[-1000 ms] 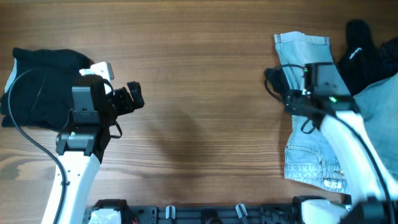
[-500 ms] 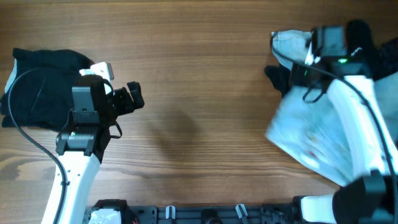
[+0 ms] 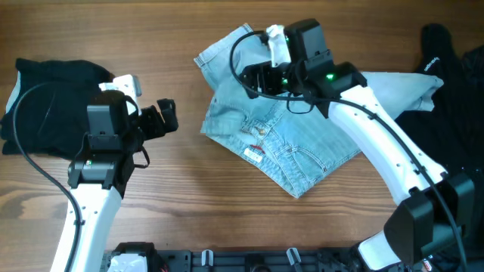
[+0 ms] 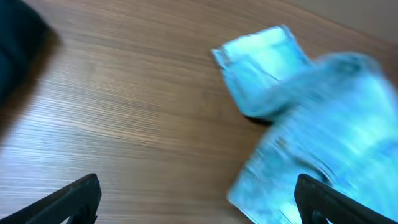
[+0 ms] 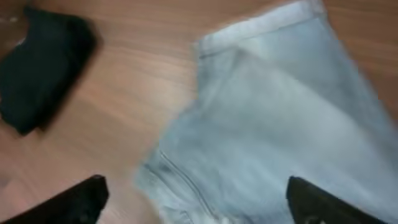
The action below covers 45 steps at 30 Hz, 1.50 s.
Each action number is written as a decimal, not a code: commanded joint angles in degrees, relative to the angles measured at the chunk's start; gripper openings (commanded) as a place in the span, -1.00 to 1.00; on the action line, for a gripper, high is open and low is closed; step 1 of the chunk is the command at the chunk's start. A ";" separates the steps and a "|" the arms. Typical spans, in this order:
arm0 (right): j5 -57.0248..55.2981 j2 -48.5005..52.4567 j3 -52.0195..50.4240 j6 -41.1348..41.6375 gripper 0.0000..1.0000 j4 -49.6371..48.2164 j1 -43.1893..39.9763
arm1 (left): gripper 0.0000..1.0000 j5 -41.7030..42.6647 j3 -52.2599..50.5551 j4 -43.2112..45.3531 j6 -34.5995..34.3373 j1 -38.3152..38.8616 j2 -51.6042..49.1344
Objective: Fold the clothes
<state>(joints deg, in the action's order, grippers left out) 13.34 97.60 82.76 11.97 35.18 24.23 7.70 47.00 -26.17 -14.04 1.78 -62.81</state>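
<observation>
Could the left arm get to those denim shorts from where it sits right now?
Probably yes: the left gripper is open and points toward the denim shorts, with only bare table between them.

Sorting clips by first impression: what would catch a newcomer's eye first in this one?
The pale denim shorts, sprawled unfolded near the middle of the table, draw the eye first. The right gripper hangs over them with its jaws wide apart. Next come the dark clothes: a black garment at the left edge and a black pile at the far right.
</observation>
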 commanded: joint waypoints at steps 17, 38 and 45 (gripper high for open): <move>-18.49 -4.09 0.48 6.43 0.99 27.69 -14.93 | -0.92 21.46 1.88 18.14 -19.65 12.00 -36.44; 13.44 20.57 0.48 8.37 0.93 -30.93 4.39 | -0.92 12.15 11.74 -38.71 -5.66 -26.01 -7.39; 11.96 30.47 0.48 13.79 0.77 -38.51 8.41 | -0.92 12.15 11.74 -38.69 -5.66 -26.01 -7.39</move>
<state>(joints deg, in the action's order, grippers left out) 26.11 126.21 82.87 23.44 -2.28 31.83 20.36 58.57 -64.90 -20.60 -24.01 -70.28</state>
